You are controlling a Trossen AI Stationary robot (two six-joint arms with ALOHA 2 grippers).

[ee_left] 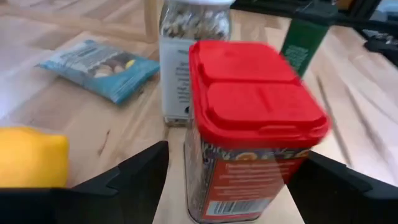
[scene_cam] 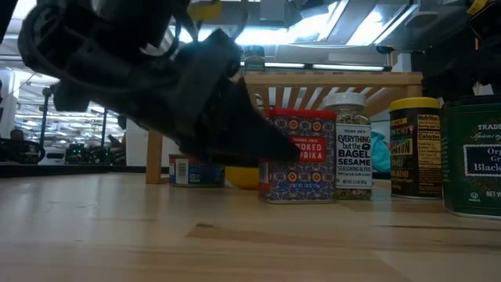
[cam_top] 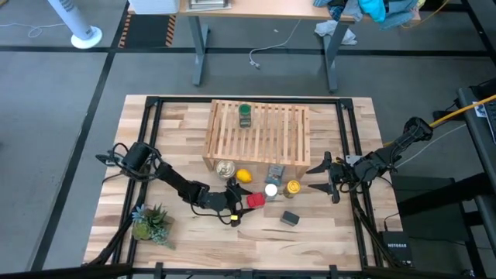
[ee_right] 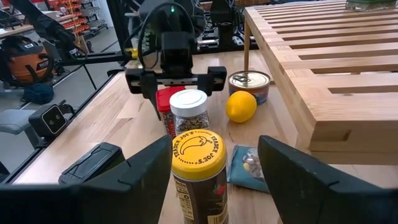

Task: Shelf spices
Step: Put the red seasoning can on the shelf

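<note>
Both arms are dark, jointed and slim, with black cables looping at the bases. The left gripper (ee_right: 174, 78) carries a green light on its boxy wrist. The right gripper (cam_top: 325, 177) has two black, wedge-shaped fingers.

Bright, even overhead light; ceiling fixtures glare behind the shelf (scene_cam: 333, 78) in the low view. The left gripper (scene_cam: 235, 133) looms dark and blurred there (very close), and the red tin (ee_left: 252, 124) between its fingers is soft-edged.

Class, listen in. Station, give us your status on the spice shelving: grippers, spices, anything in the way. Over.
Left gripper open, fingers straddling red tin. Right gripper open, lined up on yellow-lidded jar. Green-lidded jar on shelf. Lemon beside the tin.
</note>
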